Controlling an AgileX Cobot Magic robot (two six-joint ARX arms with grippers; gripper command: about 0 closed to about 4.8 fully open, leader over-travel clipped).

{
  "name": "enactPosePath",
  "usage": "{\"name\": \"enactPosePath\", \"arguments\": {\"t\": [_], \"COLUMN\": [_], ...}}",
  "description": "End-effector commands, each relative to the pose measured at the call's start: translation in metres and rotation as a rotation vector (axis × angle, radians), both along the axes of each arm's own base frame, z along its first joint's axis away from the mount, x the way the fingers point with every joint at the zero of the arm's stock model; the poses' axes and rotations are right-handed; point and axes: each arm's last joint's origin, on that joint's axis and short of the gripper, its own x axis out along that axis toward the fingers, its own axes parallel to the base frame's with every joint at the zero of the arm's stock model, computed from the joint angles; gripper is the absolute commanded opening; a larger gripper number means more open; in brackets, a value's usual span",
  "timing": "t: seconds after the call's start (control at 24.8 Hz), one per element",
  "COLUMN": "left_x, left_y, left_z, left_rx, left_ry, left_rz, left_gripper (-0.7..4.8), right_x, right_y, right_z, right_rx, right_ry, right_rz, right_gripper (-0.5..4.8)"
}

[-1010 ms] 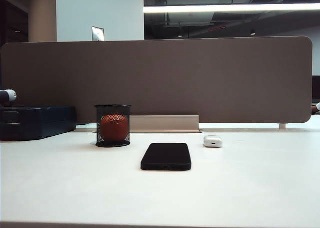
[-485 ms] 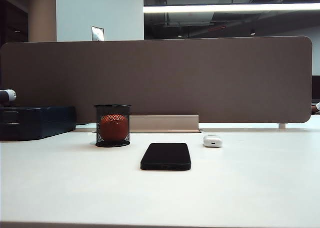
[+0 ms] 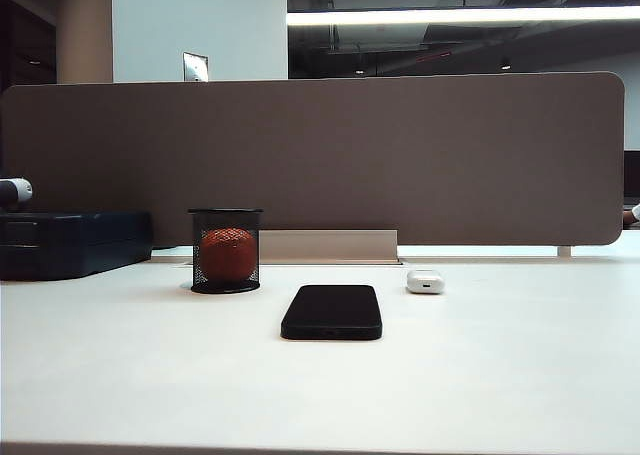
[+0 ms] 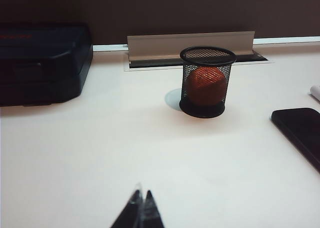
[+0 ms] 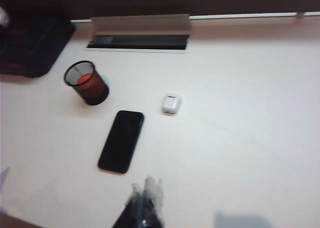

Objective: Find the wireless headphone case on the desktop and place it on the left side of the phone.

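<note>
On the desktop (image 3: 500, 375), going left to right in the exterior view: a dark blue box (image 3: 70, 243) at the far left, then a black mesh cup (image 3: 226, 251) holding an orange ball (image 3: 228, 253). The phone (image 3: 332, 312) lies flat at the cup's four o'clock. The wireless headphone case (image 3: 425, 281) sits at the phone's two o'clock, near but apart. The left gripper (image 4: 140, 208) hangs pinched together, holding nothing, over bare table at the cup's seven o'clock. The right gripper (image 5: 145, 200) hovers high, closed and empty.
</note>
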Motion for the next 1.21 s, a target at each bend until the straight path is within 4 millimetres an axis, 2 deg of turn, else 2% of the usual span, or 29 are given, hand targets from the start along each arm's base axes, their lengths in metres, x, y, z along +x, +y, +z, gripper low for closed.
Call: {"name": "enactPosePath", "arguments": {"t": [0.04,0.44,0.77,0.93,1.21], "left_x": [0.0,0.0,0.0,0.0,0.0], "left_y": [0.0,0.0,0.0,0.0,0.0], "left_z": [0.002,0.0,-0.001,-0.001,-0.001], "left_rx": [-0.004,-0.003,-0.003,-0.003,-0.004], "left_ry": [-0.013,0.009,0.016,0.016,0.016], "left_rz": [-0.006,-0.006,-0.007,-0.006,-0.009], "left_gripper": [-0.05,-0.05,-0.06,-0.06,-0.05], "right_x": [0.003,0.028,0.064,0.085,0.112], "right_y": [0.001,-0.001,-0.003,-0.004,-0.004], "right_z": [0.002,-0.001,-0.008,-0.011,-0.014], "right_rx": [0.019,0.025,0.031,0.047,0.083], "right_ry": [-0.006,0.055,0.134,0.143,0.129], "right_rz": [0.036,0.036,0.036,0.056,0.114], "right_gripper": [-0.04,0.0,0.01,0.71,0.77]}}
